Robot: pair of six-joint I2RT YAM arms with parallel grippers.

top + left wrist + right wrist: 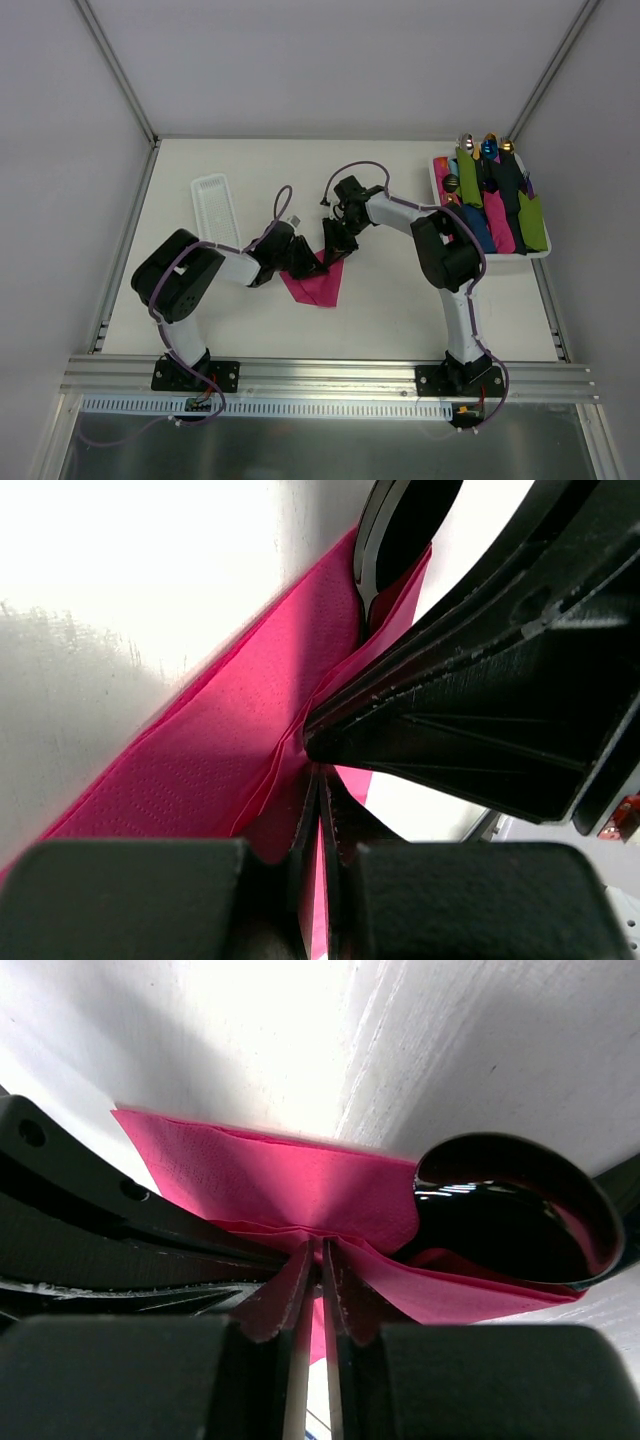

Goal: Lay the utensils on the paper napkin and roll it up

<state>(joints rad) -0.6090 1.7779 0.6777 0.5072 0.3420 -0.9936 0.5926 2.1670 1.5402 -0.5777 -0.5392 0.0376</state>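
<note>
The magenta paper napkin (318, 287) lies folded over near the table's middle, and both grippers meet at its upper edge. My left gripper (302, 264) is shut, with a pink fold (200, 770) pinched between its tips (320, 772). From the other side my right gripper (335, 247) is shut on the same napkin edge (300, 1175), its tips (322, 1248) almost touching the left fingers (110, 1215). A glossy black spoon bowl (510, 1210) sticks out of the fold at one end and also shows in the left wrist view (378, 555). The rest of the utensils is hidden inside the napkin.
A narrow white ridged tray (215, 205) lies at the back left. A white bin (540, 255) at the back right holds several green, blue, black and pink rolled napkins with cutlery heads. Pale walls close the table on three sides.
</note>
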